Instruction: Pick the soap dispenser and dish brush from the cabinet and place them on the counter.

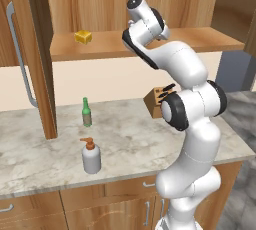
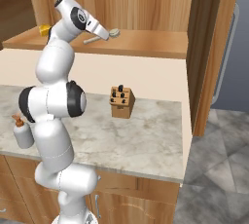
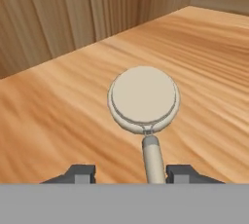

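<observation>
In the hand view the gripper (image 3: 130,173) is seen with its two dark fingertips (image 3: 80,173) standing apart on either side of the dish brush (image 3: 144,102), whose thin cream handle passes between them; a gap is left on each side of the handle, so no grip is shown and the jaws stand partly open. The round pale head of the brush is laid flat on the wooden shelf just beyond the fingertips, the handle pointing back toward the hand. In the right base view the brush is found on the inner shelf of the cabinet (image 2: 146,43), at the end of the reaching arm. Lower down, the soap dispenser (image 1: 91,156) is set upright on the counter (image 1: 135,139), near its front edge, and a green bottle (image 1: 86,112) is stood behind it. A knife block (image 2: 121,102) is placed further back on the counter, and a yellow sponge (image 1: 83,36) is left on the shelf, well apart from the brush
</observation>
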### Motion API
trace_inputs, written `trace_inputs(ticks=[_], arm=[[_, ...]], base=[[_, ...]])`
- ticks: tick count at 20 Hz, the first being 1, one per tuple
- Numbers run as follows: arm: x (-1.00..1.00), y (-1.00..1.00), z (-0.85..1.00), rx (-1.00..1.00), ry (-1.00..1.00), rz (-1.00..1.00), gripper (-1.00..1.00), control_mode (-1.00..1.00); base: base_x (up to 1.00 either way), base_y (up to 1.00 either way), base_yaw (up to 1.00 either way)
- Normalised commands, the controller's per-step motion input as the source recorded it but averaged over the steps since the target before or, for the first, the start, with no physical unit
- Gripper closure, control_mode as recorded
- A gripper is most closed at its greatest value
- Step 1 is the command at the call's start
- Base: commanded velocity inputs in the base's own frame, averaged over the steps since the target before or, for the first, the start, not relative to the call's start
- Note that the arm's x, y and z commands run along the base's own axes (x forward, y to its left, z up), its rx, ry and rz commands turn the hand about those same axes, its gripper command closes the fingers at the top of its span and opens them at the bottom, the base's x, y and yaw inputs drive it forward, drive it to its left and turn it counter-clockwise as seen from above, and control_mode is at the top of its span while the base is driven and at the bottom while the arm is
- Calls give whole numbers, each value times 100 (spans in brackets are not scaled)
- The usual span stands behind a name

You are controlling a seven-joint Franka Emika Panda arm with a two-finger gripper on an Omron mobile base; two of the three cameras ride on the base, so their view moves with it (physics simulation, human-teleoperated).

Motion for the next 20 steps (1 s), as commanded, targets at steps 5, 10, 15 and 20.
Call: trace_inputs(ticks=[5,10,15,20], arm=[[6,0,-4,0,0,-1,100,-100],[-9,0,1,0,0,0,100,-100],[-36,0,23,0,-6,-3,100,-100],[-46,5,12,-1,-6,-3,100,-100]], base=[[0,0,0],[0,0,0],[0,0,0],[0,0,0]])
